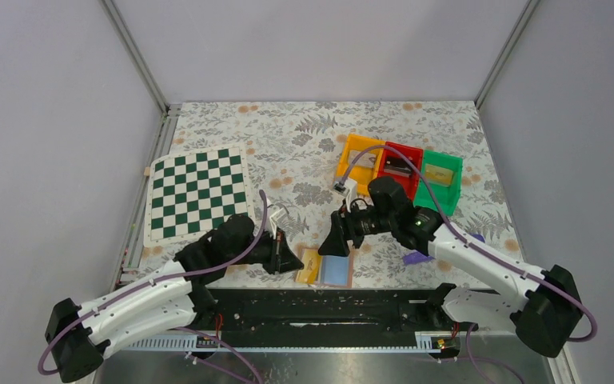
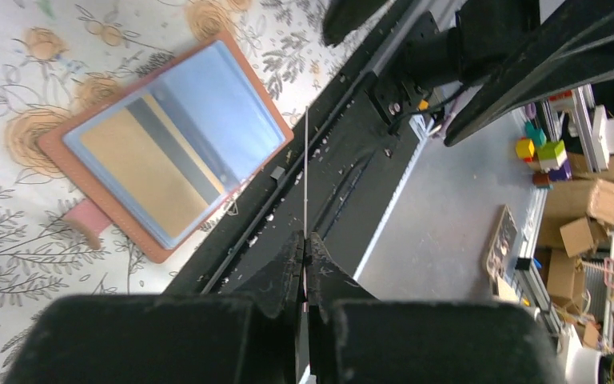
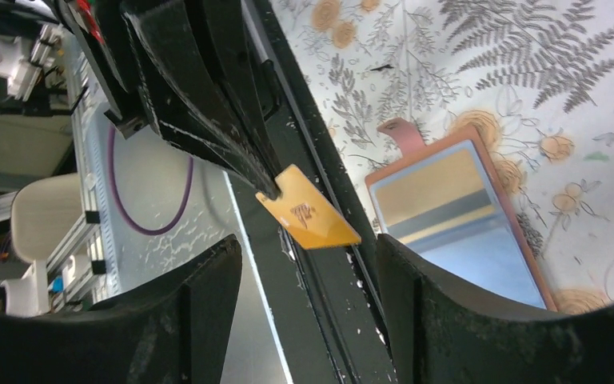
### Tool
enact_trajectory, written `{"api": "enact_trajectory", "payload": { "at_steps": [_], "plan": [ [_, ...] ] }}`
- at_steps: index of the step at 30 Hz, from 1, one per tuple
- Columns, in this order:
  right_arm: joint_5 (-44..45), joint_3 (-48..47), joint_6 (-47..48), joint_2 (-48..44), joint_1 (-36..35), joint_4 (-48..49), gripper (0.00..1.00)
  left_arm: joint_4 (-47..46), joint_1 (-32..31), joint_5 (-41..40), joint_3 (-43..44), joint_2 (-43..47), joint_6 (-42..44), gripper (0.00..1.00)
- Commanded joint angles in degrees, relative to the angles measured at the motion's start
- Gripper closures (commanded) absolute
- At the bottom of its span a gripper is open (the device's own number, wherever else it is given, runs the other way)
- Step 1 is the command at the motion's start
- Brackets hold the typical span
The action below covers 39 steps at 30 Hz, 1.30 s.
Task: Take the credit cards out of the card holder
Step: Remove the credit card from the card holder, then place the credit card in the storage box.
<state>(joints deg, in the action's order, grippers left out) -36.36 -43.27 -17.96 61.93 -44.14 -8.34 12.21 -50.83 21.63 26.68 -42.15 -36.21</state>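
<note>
Card holder (image 2: 112, 203) lies open, flat on the floral table (image 1: 288, 152) at its near edge beside the black rail (image 2: 344, 152). One half shows a yellowish card (image 2: 140, 172) with a dark stripe, the other half is blue. Left hand (image 2: 305, 244) is clenched on a corner of a yellow card (image 3: 308, 216), held up clear of the holder, over its left half. Right hand (image 1: 336, 238) hangs above the holder, fingers (image 3: 200, 320) spread wide, grasping nothing.
</note>
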Motion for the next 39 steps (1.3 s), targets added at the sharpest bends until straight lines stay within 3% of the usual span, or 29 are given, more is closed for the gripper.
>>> {"api": "enact_trajectory", "payload": {
  "at_steps": [1,10,13,18,21,22,26,30,34,39],
  "plan": [
    [-9.4,-4.2,3.5,4.7,0.4,-0.2,0.32,-3.9,0.1,7.0,3.1,-2.0,2.2,1.00],
    [-17.7,-4.8,5.5,10.2,0.4,-0.1,0.40,-10.4,0.0,9.3,1.7,-3.8,0.4,1.00],
    [-18.1,-3.8,5.3,10.4,0.4,0.6,0.56,-11.0,0.0,9.1,1.5,-4.3,0.3,1.00],
    [-17.8,-2.6,3.4,10.1,0.9,2.8,0.98,-8.5,0.2,5.5,2.3,-4.9,0.0,1.00],
    [-17.8,-3.1,2.3,10.1,1.5,3.2,1.00,-8.3,0.5,4.6,2.6,-4.5,-0.2,1.00],
    [-17.6,-3.2,2.1,10.1,1.7,3.1,1.00,-7.7,0.6,3.8,2.9,-4.3,-0.3,0.94],
    [-15.7,-3.4,0.1,9.3,6.4,2.3,1.00,-1.1,0.8,-3.3,5.5,-3.3,0.6,0.41],
    [-10.2,-4.8,-0.5,7.2,16.1,-2.9,1.00,3.7,0.8,-9.2,7.1,-1.3,3.2,0.16],
    [0.5,-9.8,0.3,6.1,26.9,-11.6,1.00,4.7,0.8,-10.9,7.8,-1.5,5.1,0.08],
    [10.7,-14.6,0.1,3.5,39.2,-13.9,1.00,6.5,0.7,-12.7,8.6,-2.8,6.8,0.05]
  ]
}}
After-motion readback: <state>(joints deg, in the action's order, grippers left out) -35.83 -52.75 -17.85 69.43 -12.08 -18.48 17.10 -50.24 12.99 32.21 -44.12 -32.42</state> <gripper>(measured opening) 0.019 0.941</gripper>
